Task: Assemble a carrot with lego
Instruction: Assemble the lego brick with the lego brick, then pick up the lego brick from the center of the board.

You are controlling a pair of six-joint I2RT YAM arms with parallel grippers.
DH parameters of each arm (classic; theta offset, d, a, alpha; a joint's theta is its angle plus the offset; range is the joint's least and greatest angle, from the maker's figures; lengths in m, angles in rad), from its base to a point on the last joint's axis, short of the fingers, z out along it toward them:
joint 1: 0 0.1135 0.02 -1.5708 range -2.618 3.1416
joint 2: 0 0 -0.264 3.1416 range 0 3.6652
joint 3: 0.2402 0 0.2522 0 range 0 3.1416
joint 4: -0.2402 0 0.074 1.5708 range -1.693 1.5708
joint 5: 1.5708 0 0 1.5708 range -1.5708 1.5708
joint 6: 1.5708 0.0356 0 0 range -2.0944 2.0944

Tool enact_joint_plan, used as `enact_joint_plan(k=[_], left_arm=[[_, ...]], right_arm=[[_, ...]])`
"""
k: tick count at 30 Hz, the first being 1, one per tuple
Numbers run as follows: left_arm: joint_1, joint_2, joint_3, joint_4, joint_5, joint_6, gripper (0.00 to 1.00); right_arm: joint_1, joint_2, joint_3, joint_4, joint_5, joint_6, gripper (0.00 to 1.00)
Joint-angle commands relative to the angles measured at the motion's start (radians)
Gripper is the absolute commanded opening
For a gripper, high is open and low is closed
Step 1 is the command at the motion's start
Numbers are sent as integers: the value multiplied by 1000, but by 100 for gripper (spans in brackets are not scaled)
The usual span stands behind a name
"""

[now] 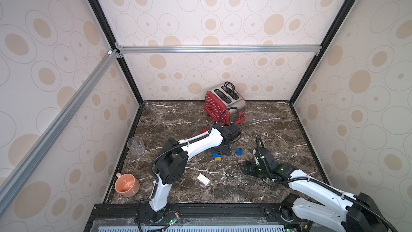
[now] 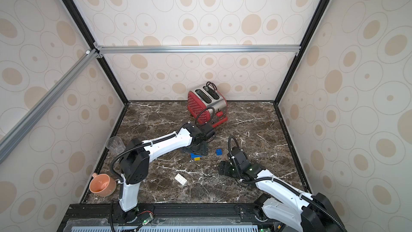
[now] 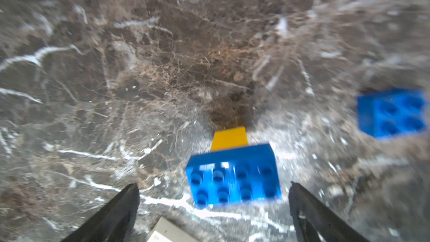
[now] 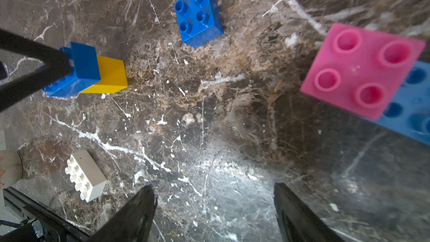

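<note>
- The carrot [image 1: 216, 156] so far is two joined bricks lying on their side near the middle of the worktop [image 1: 278, 130]. A wide blue brick [image 3: 232, 175] has a smaller yellow brick [image 3: 229, 138] on the face turned away from the wrist camera.
- The left fingers [image 3: 111, 215] are spread wide apart. The blue brick's studded face sits in the gap, just beyond the tips, with bare worktop on either side, so nothing is clamped.
- From the right wrist view one left finger crosses in front of the blue brick's end. I cannot tell whether it touches.
- A square blue brick [image 1: 239, 151] sits just to the right of the carrot, apart from it.
- A white brick [image 1: 203, 179] lies nearer the front edge, and a red brick [image 1: 204, 131] shows partly behind the left arm.
- The right fingers [image 4: 132, 215] are apart with only worktop between them, right of centre.
- A pink brick [image 4: 360, 71] sits stud-up on a paler blue brick [image 4: 414, 105], off to one side of the right fingers and not between them.
- A toaster [image 1: 224, 106] stands at the rear edge. A clear cup [image 1: 136, 145] and an orange mug [image 1: 127, 185] are along the left edge.
</note>
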Motion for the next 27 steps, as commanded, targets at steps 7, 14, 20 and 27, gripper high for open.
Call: enact_joint_plan(k=[7, 14, 20, 27], left_arm=[[-62, -302, -344, -11, 68, 279, 99], [-63, -397, -513, 56, 151, 396, 99], [-65, -367, -547, 128, 237, 388, 99], [-64, -313, -540, 140, 277, 388, 94]], right_arm=[[-9, -106, 28, -139, -1, -17, 83], [-10, -137, 58, -185, -7, -40, 83], [-9, -143, 72, -182, -21, -29, 84], [-10, -138, 92, -196, -41, -44, 84]])
